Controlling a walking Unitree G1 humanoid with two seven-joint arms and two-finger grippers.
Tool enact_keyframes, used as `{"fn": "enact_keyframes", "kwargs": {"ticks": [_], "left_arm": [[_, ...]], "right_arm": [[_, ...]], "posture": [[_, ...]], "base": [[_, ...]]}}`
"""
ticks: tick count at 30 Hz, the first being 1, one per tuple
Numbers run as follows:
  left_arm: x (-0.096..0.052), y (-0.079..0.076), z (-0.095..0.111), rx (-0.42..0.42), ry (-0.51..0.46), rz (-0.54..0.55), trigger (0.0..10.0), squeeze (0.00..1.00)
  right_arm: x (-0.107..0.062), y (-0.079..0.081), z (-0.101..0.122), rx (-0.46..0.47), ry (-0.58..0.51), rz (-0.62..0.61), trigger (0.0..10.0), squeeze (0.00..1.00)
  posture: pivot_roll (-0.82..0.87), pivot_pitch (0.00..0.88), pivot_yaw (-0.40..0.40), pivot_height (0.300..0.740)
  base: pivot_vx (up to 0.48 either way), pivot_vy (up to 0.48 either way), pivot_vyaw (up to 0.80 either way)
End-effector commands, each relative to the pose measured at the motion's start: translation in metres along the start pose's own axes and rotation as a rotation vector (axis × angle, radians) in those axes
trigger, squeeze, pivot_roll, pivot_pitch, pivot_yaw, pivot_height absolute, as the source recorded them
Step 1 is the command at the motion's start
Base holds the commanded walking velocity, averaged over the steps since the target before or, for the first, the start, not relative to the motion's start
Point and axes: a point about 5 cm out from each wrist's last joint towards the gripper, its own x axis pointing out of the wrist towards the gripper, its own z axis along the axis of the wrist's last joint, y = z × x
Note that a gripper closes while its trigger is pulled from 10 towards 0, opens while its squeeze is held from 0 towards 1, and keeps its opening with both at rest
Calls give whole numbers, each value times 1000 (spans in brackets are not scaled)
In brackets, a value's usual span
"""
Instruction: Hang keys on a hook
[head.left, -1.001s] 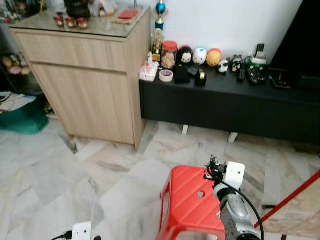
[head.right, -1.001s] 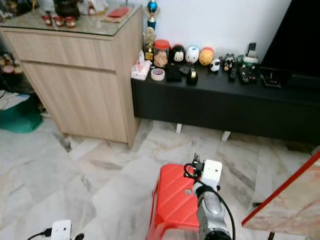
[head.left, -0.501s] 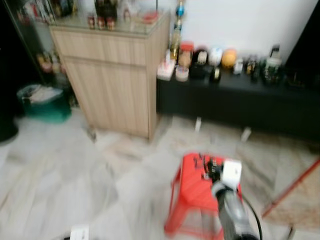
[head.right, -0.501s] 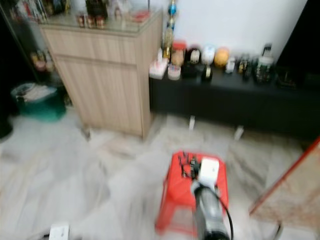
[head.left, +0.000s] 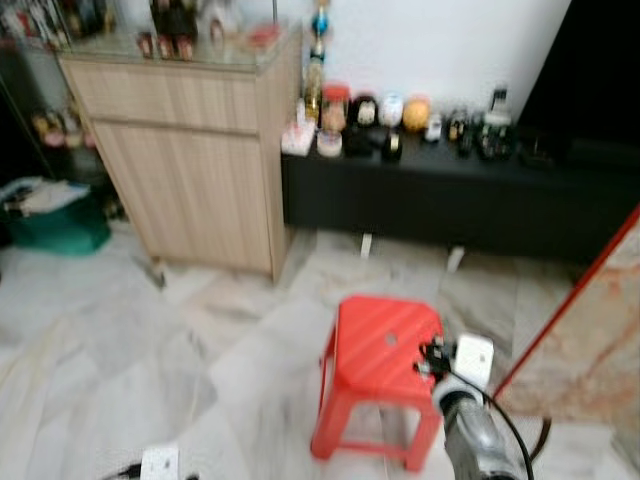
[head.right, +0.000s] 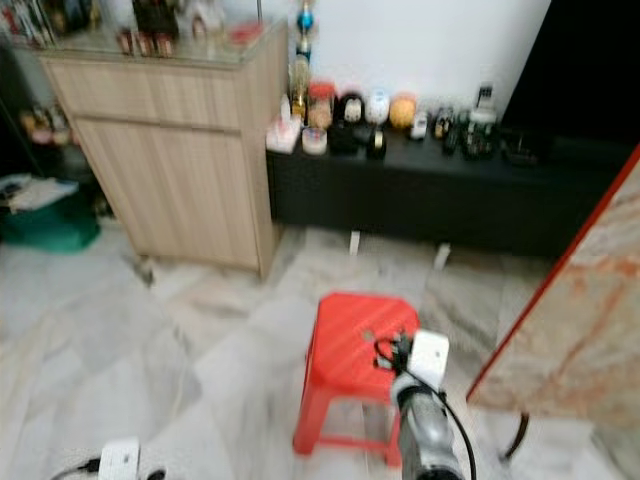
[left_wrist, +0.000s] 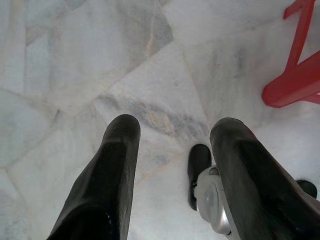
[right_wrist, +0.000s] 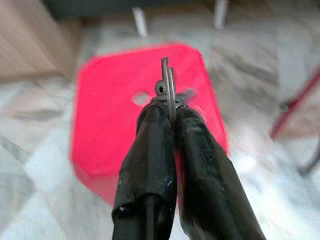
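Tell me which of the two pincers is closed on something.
The right pincer: its black fingers are pressed together on the keys, held over the red stool. The left pincer has its fingers spread apart with nothing between them, above the marble floor.

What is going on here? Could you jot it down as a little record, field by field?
Place: home room with pale marble floor
Right gripper: shut on a thin metal key ring, held above the red plastic stool
Left gripper: open, hanging low over the floor
Furniture: light wooden cabinet, low black TV bench with small figurines
Hook: none seen yet
Task stage: keys in hand, not yet hung
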Motion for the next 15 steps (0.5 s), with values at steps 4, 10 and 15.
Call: {"fn": "enact_keyframes", "kwargs": {"ticks": [4,10,15], "left_arm": [[-1,2,-5,17,20,5,10000,0],[-1,2,-5,24,23,1,10000,0],[-1,2,-4,28,20,0,10000,0]], "right_arm": [[-5,-15,-11,94,42,-81,10000,0],[-9,-24,-23,186,103,-145,10000,0],[-10,-25,-23,153,107,-150,10000,0]], "posture": [[80,0,-46,740],[79,0,-44,740],[83,0,-45,740]], "base": [[0,-209,0],[0,-284,0],[0,-364,0]]}}
